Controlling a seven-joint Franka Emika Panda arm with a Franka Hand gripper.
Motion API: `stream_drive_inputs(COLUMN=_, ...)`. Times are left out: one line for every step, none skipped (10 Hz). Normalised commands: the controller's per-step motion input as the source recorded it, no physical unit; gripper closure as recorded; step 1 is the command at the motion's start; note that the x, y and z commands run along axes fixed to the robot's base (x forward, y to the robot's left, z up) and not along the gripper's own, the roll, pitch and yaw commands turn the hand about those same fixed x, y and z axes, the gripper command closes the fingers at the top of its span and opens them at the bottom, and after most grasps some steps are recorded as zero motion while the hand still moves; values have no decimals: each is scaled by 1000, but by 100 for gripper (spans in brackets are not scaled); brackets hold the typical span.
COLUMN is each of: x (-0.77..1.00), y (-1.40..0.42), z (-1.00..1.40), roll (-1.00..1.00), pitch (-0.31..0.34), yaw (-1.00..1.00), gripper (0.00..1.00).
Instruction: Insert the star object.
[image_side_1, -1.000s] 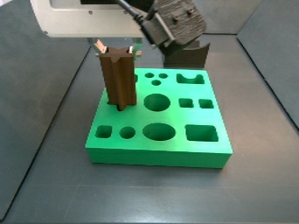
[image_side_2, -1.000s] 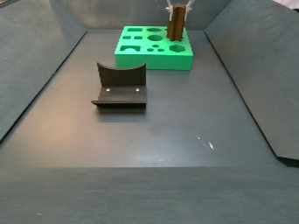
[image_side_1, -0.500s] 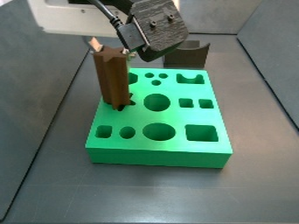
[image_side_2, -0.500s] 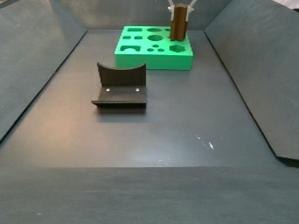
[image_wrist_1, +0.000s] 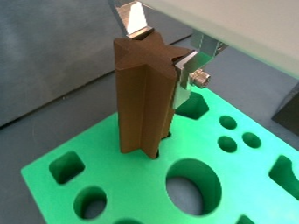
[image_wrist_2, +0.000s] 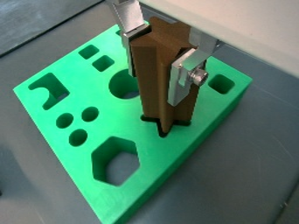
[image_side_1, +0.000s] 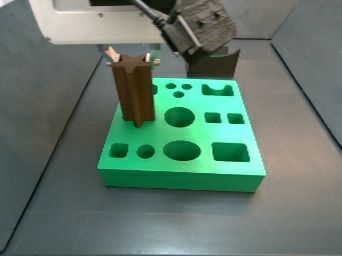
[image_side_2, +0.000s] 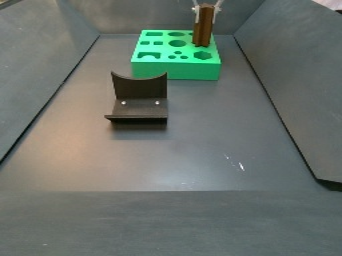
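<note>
Upright now, the star object (image_side_1: 132, 92) stands with its foot on top of the green block (image_side_1: 187, 150), my gripper (image_wrist_2: 162, 54) clamped on its top, fingers (image_wrist_2: 183, 77) on opposite sides. I read no writing anywhere. Dark grey floor (image_side_2: 174, 150), fixture (image_side_2: 136, 100) well apart. Half a second ago the star was about as upright; it has shifted slightly.

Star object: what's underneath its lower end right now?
The star object, gripped near its top by the end effector, is over, not in, a star-shaped hole of the green block.
</note>
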Motion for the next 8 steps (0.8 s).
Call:
stream_drive_inputs(x=0, y=34, z=-360, roll=27, pitch=0, yaw=-6, gripper=100)
stream_drive_inputs(x=-143, y=160, z=-360, roll=81, pitch=3, yaw=-37, gripper=100)
stream_drive_inputs(x=-334, y=206, z=-280, roll=107, pitch=0, yaw=-3, gripper=100)
stream_drive_inputs(x=-363, y=151, z=-294, roll=104, pitch=0, yaw=0, gripper=100)
stream_drive_inputs(x=-243, y=66, z=-434, roll=64, pitch=0, yaw=0, gripper=100)
stream_drive_inputs(x=154, y=0, z=-600, roll=73, pitch=24, yaw=0, gripper=100)
stream_drive_inputs(x=323, y=0, z=-554, roll=116, pitch=91, yaw=-131, gripper=100)
stream_drive_inputs(x=160, y=111, z=-480, roll=67, pitch=107, yaw=-300, gripper=100)
